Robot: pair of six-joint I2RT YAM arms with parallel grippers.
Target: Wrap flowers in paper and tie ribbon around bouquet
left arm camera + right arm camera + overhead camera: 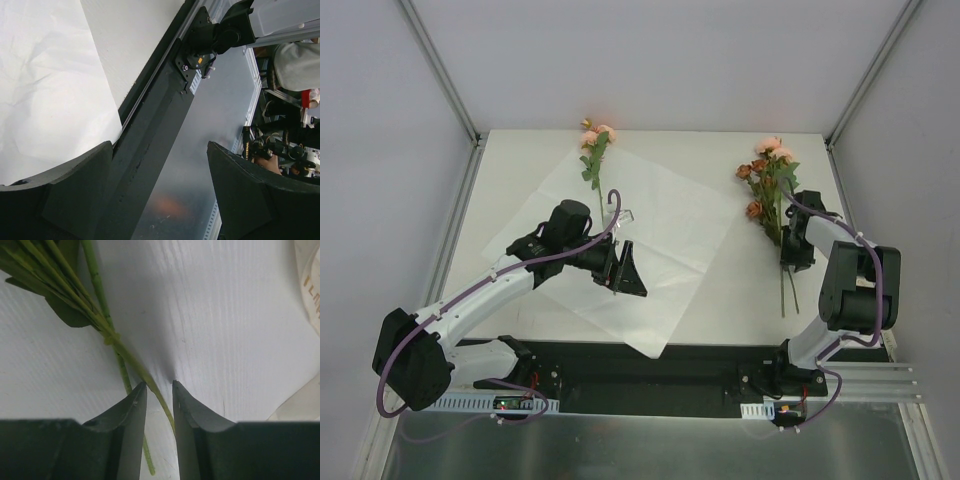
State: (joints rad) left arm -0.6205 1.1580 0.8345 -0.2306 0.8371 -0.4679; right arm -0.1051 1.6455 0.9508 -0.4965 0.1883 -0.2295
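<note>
The white paper (650, 250) (50, 90) lies flat across the middle of the table. One stem of peach flowers (594, 150) rests at the paper's far left corner. A bunch of flowers (767, 175) lies on the bare table at the right, and its green stems (100, 320) run toward me. My right gripper (796, 255) (160, 382) is down on the table with narrowly parted jaws. A thin stem passes between them, and a gap shows beside it. My left gripper (632, 268) (159, 145) hangs wide open above the paper's near part, holding nothing. The ribbon is not recognisable in any view.
The black base rail (650, 375) (150, 150) runs along the table's near edge, just past the paper's near corner. White walls and metal posts (440, 70) enclose the table. A cream object with printed letters (311, 285) shows at the right wrist view's edge.
</note>
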